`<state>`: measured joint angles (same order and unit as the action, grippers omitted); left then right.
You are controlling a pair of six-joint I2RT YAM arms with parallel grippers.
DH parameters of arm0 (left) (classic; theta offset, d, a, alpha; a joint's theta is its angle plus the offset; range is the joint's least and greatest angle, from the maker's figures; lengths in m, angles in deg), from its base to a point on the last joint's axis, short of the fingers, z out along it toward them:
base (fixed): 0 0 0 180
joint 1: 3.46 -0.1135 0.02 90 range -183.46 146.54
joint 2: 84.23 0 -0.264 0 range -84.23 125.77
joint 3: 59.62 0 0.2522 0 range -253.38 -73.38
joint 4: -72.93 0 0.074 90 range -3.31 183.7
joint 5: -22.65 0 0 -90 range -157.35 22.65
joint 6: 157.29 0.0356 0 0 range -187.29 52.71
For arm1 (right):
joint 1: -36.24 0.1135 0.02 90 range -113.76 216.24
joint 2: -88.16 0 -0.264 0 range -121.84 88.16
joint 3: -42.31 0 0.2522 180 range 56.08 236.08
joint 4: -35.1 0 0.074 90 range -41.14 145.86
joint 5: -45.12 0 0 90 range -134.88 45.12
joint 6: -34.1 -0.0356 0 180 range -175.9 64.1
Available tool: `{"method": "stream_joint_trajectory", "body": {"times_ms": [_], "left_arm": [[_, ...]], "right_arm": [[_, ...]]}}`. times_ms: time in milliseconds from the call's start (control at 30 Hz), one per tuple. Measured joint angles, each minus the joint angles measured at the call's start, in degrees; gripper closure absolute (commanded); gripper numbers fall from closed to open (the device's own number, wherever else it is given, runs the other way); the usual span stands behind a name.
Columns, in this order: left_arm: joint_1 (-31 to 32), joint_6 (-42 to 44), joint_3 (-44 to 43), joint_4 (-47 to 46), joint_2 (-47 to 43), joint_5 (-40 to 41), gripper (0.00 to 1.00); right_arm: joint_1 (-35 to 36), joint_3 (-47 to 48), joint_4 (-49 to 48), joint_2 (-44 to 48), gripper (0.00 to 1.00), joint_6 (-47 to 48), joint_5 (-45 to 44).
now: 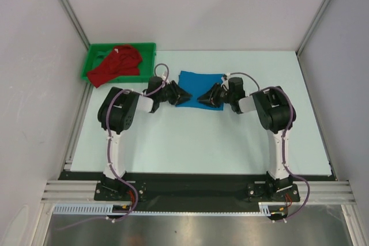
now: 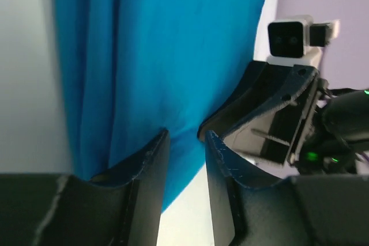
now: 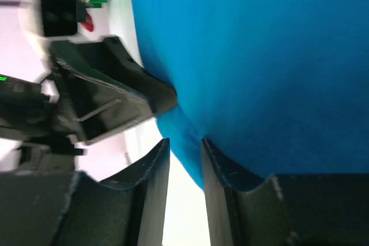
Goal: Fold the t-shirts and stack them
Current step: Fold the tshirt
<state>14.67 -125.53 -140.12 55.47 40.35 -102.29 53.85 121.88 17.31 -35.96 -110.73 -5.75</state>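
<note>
Top external: left tool (image 1: 184, 97) and right tool (image 1: 200, 99), each narrowly apart, crowd the lower edge of the blue shirt (image 1: 199, 80); they could collide, bunching cloth.

pale table (image 1: 202, 148) boxed in by plain white walls (image 1: 190, 4) — aluminium rails (image 1: 66, 4) at the corners

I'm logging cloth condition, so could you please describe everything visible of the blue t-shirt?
The blue t-shirt is soft, bright blue cloth lying flat on the table as a rough rectangle, right of the green tray. Long creases run along one side. No collar or sleeves can be made out. The left hand and right hand sit at its near edge, jaws narrowly apart; whether they pinch it is unclear.
</note>
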Motion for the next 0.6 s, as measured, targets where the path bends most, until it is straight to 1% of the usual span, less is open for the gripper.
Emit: {"method": "stream_joint_trajectory", "body": {"times_ms": [67,200,333,400,433,467,533,567,600], "left_arm": [[-0.37,-1.51,3.43,-3.15,0.72,-0.33,0.61],[-2.1,-1.62,8.9,-7.17,-1.9,-0.26,0.61],[-4.09,0.42,13.44,-5.73,-5.97,0.68,0.62],[-4.57,2.05,14.4,-2.54,-8.33,2.03,0.61],[-4.66,3.1,14.64,-0.44,-9.79,3.17,0.61],[-4.68,4.83,15.08,3.19,-13.03,5.01,0.6],[-4.66,6.86,15.13,8.83,-17.84,8.22,0.6],[-4.66,7.74,15.19,11.74,-21.05,9.4,0.59],[-4.63,8.39,15.19,13.31,-23.8,10.43,0.59]], "right_arm": [[-0.66,-2.19,-3.45,-1.55,0.66,-1.86,1.46],[-3.74,-6.78,-8.15,-0.11,0.66,-2.05,3.23],[-8.41,-12.83,-8.66,3.85,0.65,-0.42,4.66],[-11.13,-15.26,-6.75,6.23,0.61,1.36,4.5],[-12.07,-16.11,-5.66,7.23,0.47,2.12,4.37],[-14.21,-17.62,-3.13,9.81,0.43,3.74,3.72],[-15.02,-17.68,0.28,11.72,0.33,6.01,2.58],[-15.15,-17.51,2.58,12.9,0.25,7.45,1.99],[-15.21,-16.76,4.79,13.73,0.23,8.7,1.79]]}}
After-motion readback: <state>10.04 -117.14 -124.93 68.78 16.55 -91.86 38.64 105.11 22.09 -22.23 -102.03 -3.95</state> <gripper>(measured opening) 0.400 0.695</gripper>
